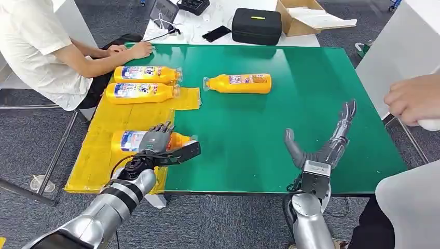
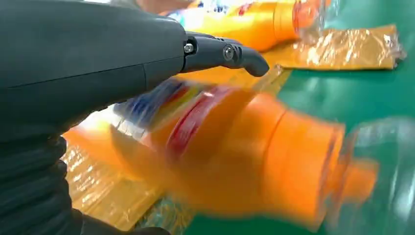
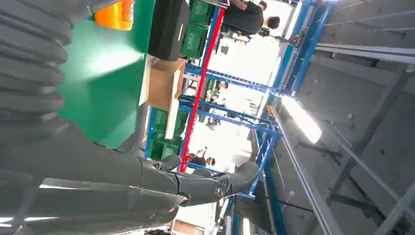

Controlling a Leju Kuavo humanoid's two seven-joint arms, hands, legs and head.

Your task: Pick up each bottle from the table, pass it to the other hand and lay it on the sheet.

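Bottle under left hand

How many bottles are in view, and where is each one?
4. Two bottles lie side by side on the yellow sheet, one behind the other. A third lies on the green table. The left hand is open over the fourth on the sheet.

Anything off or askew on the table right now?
Nothing spilled or damaged. One bottle lies alone on the green mat, off the yellow sheet. Two bottles lie on the sheet; the left robot hand is open over a third on it.
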